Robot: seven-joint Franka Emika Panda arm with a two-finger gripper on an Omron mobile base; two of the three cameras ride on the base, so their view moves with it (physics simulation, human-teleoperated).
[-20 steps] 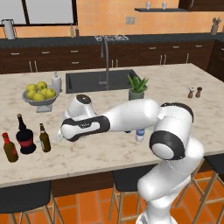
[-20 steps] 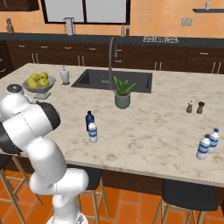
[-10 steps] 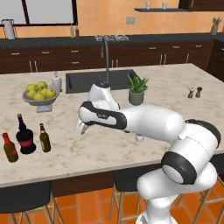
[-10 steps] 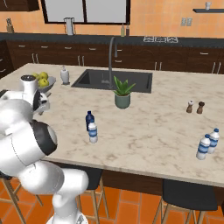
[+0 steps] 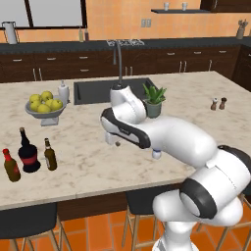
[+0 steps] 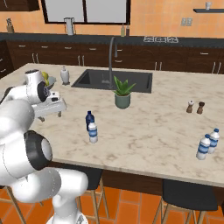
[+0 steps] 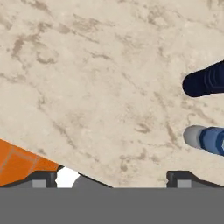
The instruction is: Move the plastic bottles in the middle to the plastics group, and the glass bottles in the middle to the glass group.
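Note:
In the middle of the counter stand the two plastic bottles: a squat dark blue one (image 6: 89, 119) and a pale one with a blue cap (image 6: 92, 132). Both lie at the right edge of the hand view, dark blue (image 7: 205, 81) and pale (image 7: 205, 138). My gripper (image 5: 113, 141) hovers open and empty over bare marble to their left, also seen at the hand (image 6: 56, 110) and between its tips (image 7: 113, 179). The slim olive-brown glass bottle (image 5: 49, 154) stands at the far left beside the glass group: a black red-labelled bottle (image 5: 28, 152) and a red-capped brown bottle (image 5: 11, 165).
Two pale plastic bottles (image 6: 208, 143) form a group at the counter's right end. A potted plant (image 6: 122, 94), sink (image 5: 98, 90), fruit bowl (image 5: 44, 110), soap dispenser (image 5: 63, 92) and salt and pepper shakers (image 6: 195, 107) stand further back. The counter's front edge is close to my hand.
My arm has swung right, away from the glass group and the olive-brown bottle, toward the middle of the counter. The gripper stays open and empty.

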